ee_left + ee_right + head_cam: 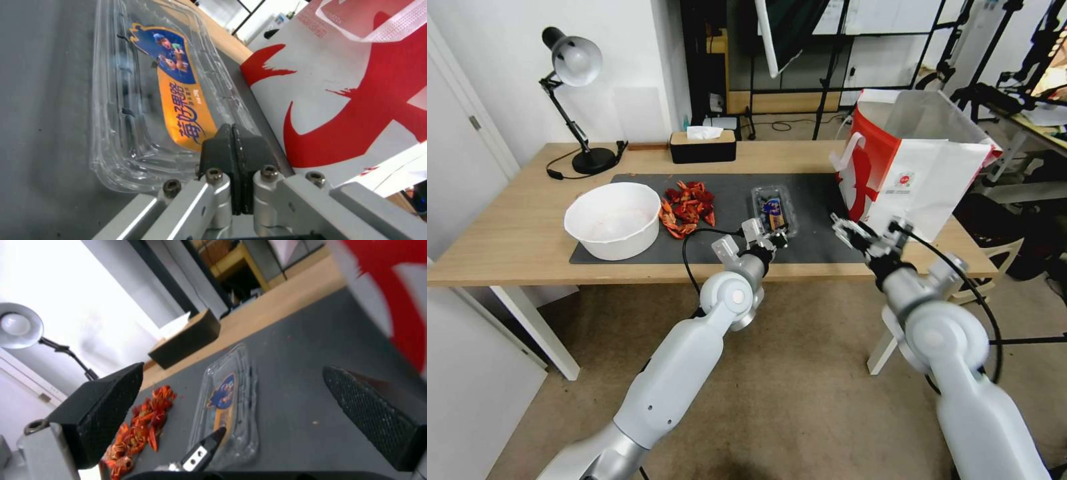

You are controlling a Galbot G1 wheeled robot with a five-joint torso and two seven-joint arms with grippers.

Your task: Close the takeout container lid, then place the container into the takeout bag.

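The takeout container is a clear clamshell lying flat on the dark mat. Its lid, with a blue and orange label, is down on top. My left gripper is at the container's near end. Its fingers are pressed together, shut, with their tips over the container's rim and nothing between them. The takeout bag, white with red panels, stands open at the right of the mat. My right gripper hovers open by the bag's lower left corner. Between its pads the container lies farther off.
Left on the mat sits a white bowl beside a pile of red crayfish shells. A tissue box and a desk lamp stand at the back. The table's front edge runs just under both wrists.
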